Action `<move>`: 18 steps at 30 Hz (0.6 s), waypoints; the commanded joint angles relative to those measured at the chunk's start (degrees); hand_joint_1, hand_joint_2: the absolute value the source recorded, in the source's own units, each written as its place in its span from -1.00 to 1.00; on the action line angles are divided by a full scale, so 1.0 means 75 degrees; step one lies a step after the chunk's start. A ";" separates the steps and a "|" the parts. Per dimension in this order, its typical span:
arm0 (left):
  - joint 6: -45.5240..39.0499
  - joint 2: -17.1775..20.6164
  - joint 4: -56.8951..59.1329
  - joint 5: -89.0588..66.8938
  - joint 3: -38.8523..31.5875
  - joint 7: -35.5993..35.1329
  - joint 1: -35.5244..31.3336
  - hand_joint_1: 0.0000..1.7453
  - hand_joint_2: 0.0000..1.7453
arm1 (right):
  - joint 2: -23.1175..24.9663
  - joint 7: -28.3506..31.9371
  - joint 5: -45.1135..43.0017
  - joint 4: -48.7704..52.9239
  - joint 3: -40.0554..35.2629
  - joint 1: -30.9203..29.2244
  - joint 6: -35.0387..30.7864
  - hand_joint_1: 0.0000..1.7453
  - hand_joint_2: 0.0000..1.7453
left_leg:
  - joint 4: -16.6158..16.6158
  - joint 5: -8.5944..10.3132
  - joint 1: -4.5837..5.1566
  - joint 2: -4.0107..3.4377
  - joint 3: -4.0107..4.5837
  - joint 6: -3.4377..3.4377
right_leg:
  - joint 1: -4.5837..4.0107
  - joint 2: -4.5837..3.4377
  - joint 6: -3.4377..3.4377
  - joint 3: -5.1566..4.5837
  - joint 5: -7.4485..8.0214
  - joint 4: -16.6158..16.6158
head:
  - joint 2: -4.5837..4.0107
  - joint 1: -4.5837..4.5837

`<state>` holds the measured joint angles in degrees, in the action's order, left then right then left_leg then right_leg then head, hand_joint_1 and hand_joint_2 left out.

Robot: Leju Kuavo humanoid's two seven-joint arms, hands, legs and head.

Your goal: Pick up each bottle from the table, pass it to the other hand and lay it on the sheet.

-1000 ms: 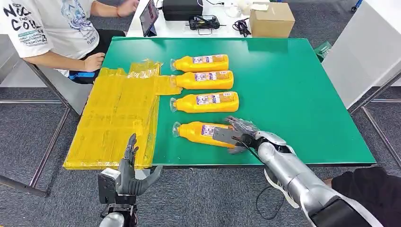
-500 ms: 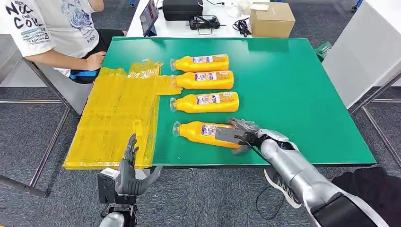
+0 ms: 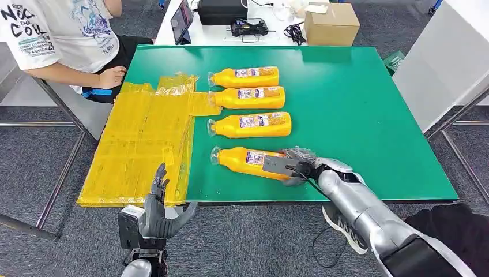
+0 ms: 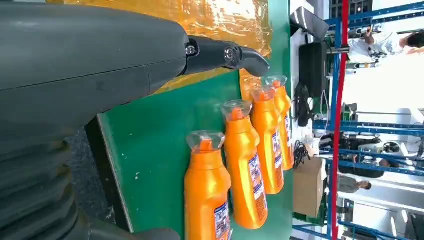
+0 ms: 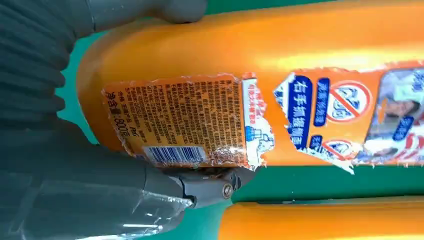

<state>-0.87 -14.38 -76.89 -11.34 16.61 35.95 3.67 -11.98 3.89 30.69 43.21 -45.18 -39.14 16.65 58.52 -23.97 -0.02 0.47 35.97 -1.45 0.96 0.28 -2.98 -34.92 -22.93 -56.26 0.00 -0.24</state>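
My right hand (image 3: 291,166) is wrapped round the base end of the nearest bottle (image 3: 248,161), which lies flat on the table (image 3: 369,115). Its long axis runs out from my palm, cap away toward the sheet (image 3: 144,144). Looks like smooth rigid plastic, prob full so heavy-ish, slick w/ torn label; I'd grip mid-body. Left hand (image 3: 155,210) is open, empty, raised near the table edge.

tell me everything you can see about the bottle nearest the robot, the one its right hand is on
The nearest bottle is orange plastic with a clear cap over an orange nozzle, lying on its side on the green table, cap toward the yellow sheet. Its printed label is torn, with a barcode and small text near the base. It is closest to the robot in a row of four alike. The right hand wraps its base end, thumb on one side and fingers on the other; the bottle looks not yet lifted.
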 commanded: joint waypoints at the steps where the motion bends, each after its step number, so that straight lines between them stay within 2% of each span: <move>1: 0.0029 0.0225 0.0425 0.0037 0.0166 -0.0001 -0.0266 -1.00 1.00 | 0.0106 0.0008 0.0004 -0.0243 -0.0381 -0.0023 -0.0358 1.00 1.00 | -0.0011 -0.0011 -0.0003 -0.0005 -0.0038 0.0011 | -0.0005 -0.0003 0.0016 0.0035 -0.0011 0.0008 | 0.0000 0.0000; 3: 0.0025 0.0231 0.0395 0.0034 0.0167 -0.0001 -0.0240 -1.00 1.00 | 0.0118 0.0062 -0.0086 -0.0117 -0.0180 0.0130 -0.0639 1.00 1.00 | -0.0010 -0.0015 -0.0006 -0.0006 -0.0046 0.0013 | -0.0007 -0.0003 0.0019 0.0044 -0.0014 0.0009 | 0.0000 0.0000; 6: 0.0018 0.0234 0.0280 0.0032 0.0132 -0.0005 -0.0148 -1.00 1.00 | 0.0097 0.0355 -0.0328 0.0784 0.0682 0.0799 -0.1681 1.00 1.00 | -0.0010 -0.0012 -0.0005 -0.0002 -0.0040 0.0011 | -0.0006 0.0000 0.0016 0.0039 -0.0012 0.0010 | 0.0000 0.0003; 8: 0.0012 0.0236 0.0150 0.0045 0.0088 0.0006 -0.0042 -1.00 1.00 | 0.0196 0.0747 -0.0379 0.2137 0.1666 0.1708 -0.2584 1.00 1.00 | -0.0010 -0.0013 -0.0007 0.0004 -0.0042 0.0011 | -0.0009 0.0007 0.0019 0.0044 -0.0015 0.0011 | 0.0000 0.0000; 9: 0.0001 0.0235 0.0033 0.0043 0.0045 0.0003 0.0054 -1.00 1.00 | 0.0494 0.0937 -0.0166 0.3077 0.2415 0.2340 -0.3105 1.00 1.00 | -0.0009 -0.0014 -0.0010 0.0007 -0.0036 0.0012 | -0.0010 0.0010 0.0017 0.0039 -0.0015 0.0011 | 0.0000 0.0000; 10: -0.0004 0.0236 -0.0039 0.0043 0.0027 -0.0009 0.0112 -1.00 1.00 | 0.0689 0.1073 -0.0073 0.3643 0.2754 0.2658 -0.3263 1.00 1.00 | -0.0009 -0.0021 -0.0008 0.0006 -0.0050 0.0014 | -0.0010 0.0009 0.0021 0.0051 -0.0023 0.0008 | 0.0000 0.0000; 11: -0.0016 0.0237 -0.0094 0.0051 0.0013 0.0004 0.0163 -1.00 1.00 | 0.1071 0.1666 -0.0242 0.4331 0.3323 0.3123 -0.3719 1.00 1.00 | -0.0009 -0.0025 -0.0013 0.0001 -0.0045 0.0016 | -0.0013 0.0004 0.0022 0.0045 -0.0023 0.0009 | 0.0000 -0.0003; 13: -0.0019 0.0245 -0.0130 0.0048 0.0013 -0.0004 0.0192 -1.00 1.00 | 0.1110 0.1428 -0.0045 0.4862 0.3387 0.3361 -0.3548 1.00 1.00 | -0.0006 -0.0018 -0.0012 0.0000 -0.0018 0.0013 | -0.0012 0.0002 0.0017 0.0022 -0.0016 0.0004 | 0.0000 0.0000; 15: -0.0019 0.0245 -0.0130 0.0048 0.0013 -0.0004 0.0192 -1.00 1.00 | 0.1110 0.1428 -0.0045 0.4862 0.3387 0.3361 -0.3548 1.00 1.00 | -0.0002 -0.0048 -0.0016 -0.0022 -0.0060 0.0027 | -0.0017 -0.0018 0.0033 0.0054 -0.0041 -0.0005 | 0.0000 0.0003; 16: -0.0022 0.0238 -0.0109 0.0048 0.0010 -0.0002 0.0179 -1.00 1.00 | 0.1119 0.1415 -0.0038 0.4839 0.3433 0.3337 -0.3518 1.00 1.00 | -0.0006 -0.0017 -0.0006 0.0003 0.0001 0.0013 | -0.0005 0.0004 0.0011 0.0004 -0.0012 -0.0001 | 0.0000 0.0000; 17: -0.0054 0.0227 -0.0113 0.0064 0.0008 0.0035 0.0179 -1.00 1.00 | 0.1493 0.2249 -0.0221 0.5188 0.3904 0.3586 -0.4222 1.00 1.00 | -0.0004 -0.0037 -0.0009 0.0002 -0.0032 0.0023 | -0.0009 0.0005 0.0023 0.0032 -0.0033 -0.0006 | 0.0000 0.0006; 18: -0.0068 0.0224 -0.0122 0.0073 0.0009 0.0044 0.0184 -1.00 1.00 | 0.1620 0.2375 -0.0383 0.5407 0.4067 0.3728 -0.4310 1.00 1.00 | -0.0009 -0.0027 -0.0008 -0.0003 -0.0018 0.0022 | -0.0007 -0.0001 0.0018 0.0015 -0.0020 0.0000 | 0.0000 0.0009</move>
<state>-1.05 -14.34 -77.83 -11.19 16.44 36.06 5.24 -6.54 14.70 30.05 68.55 -27.75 -19.01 -10.20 58.50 -24.08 -0.06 0.53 36.05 -1.37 0.93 0.34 -2.96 -35.00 -23.01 -56.26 0.00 -0.18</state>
